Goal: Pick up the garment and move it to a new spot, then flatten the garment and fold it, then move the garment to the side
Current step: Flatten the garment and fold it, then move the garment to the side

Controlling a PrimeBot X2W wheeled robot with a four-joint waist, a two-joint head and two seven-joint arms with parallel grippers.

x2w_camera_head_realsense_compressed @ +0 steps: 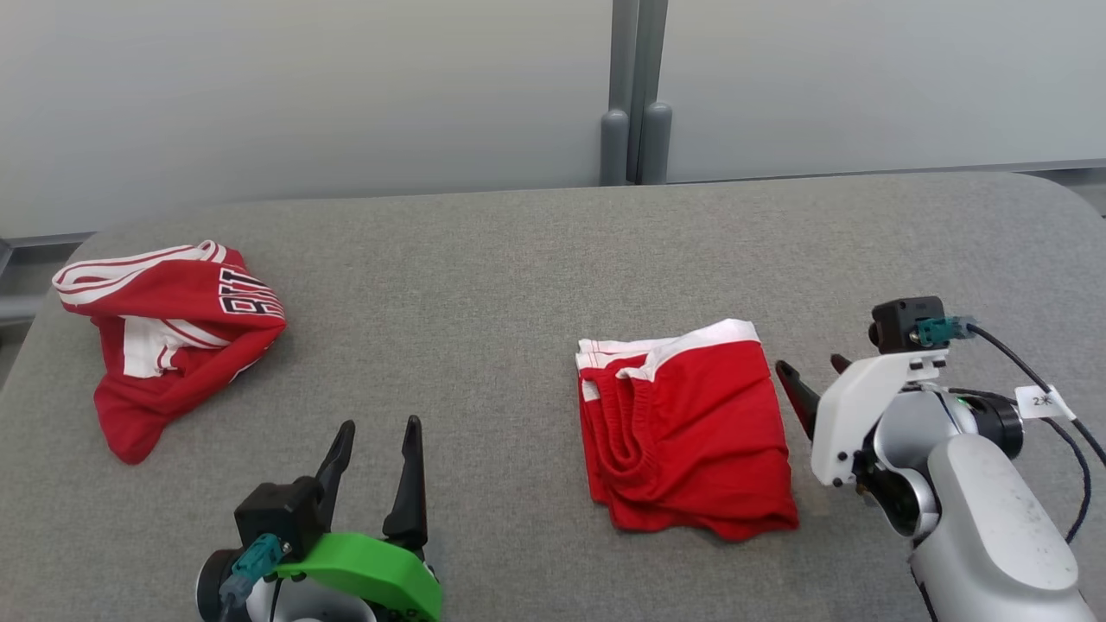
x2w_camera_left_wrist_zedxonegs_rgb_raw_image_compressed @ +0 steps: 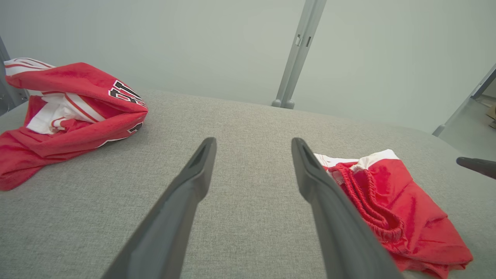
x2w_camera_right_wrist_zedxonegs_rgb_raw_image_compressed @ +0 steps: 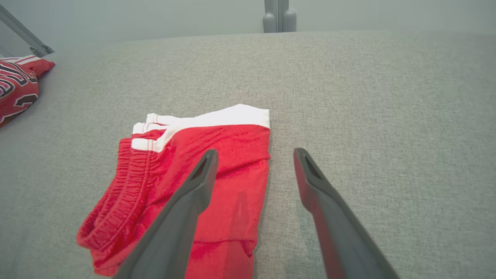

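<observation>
The left gripper (x2w_camera_head_realsense_compressed: 378,428) is positioned at the near edge of the grey table (x2w_camera_head_realsense_compressed: 484,285), fingers apart, pointing away, empty. The right gripper (x2w_camera_head_realsense_compressed: 810,364), forearm angled inward, is at the right edge of the folded red shorts (x2w_camera_head_realsense_compressed: 691,441), fingers apart, empty. The shorts lie right of centre. A crumpled red jersey (x2w_camera_head_realsense_compressed: 173,337) lies far left.

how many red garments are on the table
2. A crumpled red jersey lies near the left end of the grey table. The folded red shorts with white trim lie right of centre. Nothing else seems hidden.
</observation>
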